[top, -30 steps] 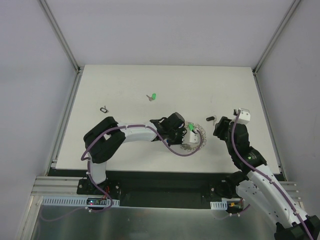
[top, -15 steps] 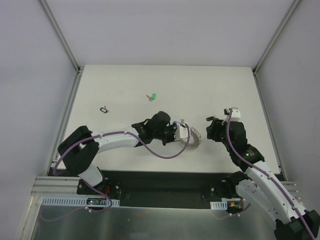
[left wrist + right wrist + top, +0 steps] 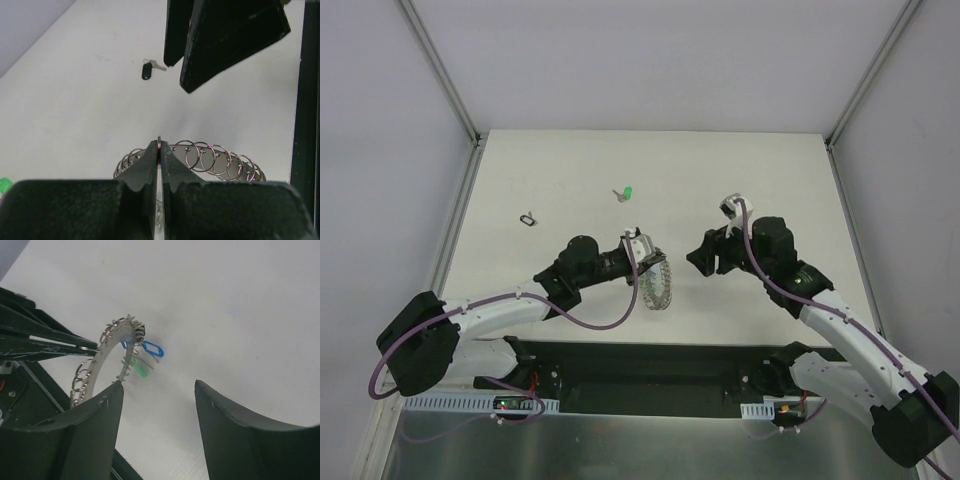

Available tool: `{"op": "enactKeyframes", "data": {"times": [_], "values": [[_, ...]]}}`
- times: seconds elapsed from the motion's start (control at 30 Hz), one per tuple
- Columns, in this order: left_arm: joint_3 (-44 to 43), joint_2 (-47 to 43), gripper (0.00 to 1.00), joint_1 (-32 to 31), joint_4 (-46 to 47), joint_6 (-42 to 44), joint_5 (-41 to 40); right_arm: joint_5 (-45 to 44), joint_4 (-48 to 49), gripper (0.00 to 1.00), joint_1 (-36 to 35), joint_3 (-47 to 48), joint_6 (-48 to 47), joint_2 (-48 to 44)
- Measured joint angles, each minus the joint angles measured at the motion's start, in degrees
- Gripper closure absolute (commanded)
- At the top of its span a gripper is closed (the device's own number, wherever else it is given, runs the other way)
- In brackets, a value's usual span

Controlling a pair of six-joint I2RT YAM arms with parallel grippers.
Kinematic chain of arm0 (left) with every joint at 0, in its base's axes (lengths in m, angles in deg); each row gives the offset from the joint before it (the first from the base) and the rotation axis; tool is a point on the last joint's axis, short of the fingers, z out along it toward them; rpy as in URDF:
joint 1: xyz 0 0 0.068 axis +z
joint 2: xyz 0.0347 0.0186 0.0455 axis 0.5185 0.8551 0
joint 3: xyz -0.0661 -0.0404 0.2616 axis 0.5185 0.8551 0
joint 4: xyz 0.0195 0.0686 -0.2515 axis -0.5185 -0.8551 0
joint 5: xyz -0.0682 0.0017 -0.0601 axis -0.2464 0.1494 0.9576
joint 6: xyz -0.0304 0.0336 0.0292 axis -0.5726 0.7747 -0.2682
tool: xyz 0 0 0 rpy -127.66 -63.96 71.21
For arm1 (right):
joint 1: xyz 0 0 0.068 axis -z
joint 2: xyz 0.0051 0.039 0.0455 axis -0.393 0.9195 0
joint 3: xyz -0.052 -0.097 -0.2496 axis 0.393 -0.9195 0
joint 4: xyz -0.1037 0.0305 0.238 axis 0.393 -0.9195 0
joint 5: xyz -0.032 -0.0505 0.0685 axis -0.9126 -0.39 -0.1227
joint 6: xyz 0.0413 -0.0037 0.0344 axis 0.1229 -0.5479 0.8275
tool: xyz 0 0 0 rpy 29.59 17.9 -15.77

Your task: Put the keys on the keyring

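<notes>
Keyring (image 3: 215,161) raised and partly loaded; loose keys are left.
The left gripper (image 3: 159,155), pressed together, pinches one of its loops. A blue key (image 3: 152,348) and a blurred green key (image 3: 140,371) seem to hang from it, facing the spread right gripper (image 3: 157,385). A black key (image 3: 146,70) and a loose green key (image 3: 628,192) lie beyond the left claw.

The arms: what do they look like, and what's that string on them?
The left arm and right arm have white links and black joints. A purple cable runs along each. Each end effector has two flat black fingers.
</notes>
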State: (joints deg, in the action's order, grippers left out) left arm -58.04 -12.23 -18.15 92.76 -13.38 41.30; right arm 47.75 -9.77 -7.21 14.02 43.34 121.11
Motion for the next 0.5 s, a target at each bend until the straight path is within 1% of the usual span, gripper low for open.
{"op": "enactKeyframes", "data": {"times": [0.13,0.37,0.43,0.47,0.5], "values": [[2.64,-2.03,1.0,0.83,6.75,-3.63,-0.66,2.19,4.39,0.39,-3.67,1.88,-2.25,2.78],[7.78,-5.25,1.0,3.98,14.16,-9.84,-0.42,6.86,11.19,0.39,-3.82,1.88,-6.58,4.02],[9.55,-6.56,1.0,5.46,16.13,-11.85,-0.35,8.02,13.92,0.35,-3.82,1.84,-7.21,4.02],[10.12,-7.08,1.0,6.14,16.63,-12.5,-0.31,8.44,15.3,0.32,-3.82,1.81,-7.28,4.0],[10.51,-7.52,1.0,6.69,16.92,-13.14,-0.31,8.59,16.68,0.23,-3.82,1.81,-7.21,4.0]]}}
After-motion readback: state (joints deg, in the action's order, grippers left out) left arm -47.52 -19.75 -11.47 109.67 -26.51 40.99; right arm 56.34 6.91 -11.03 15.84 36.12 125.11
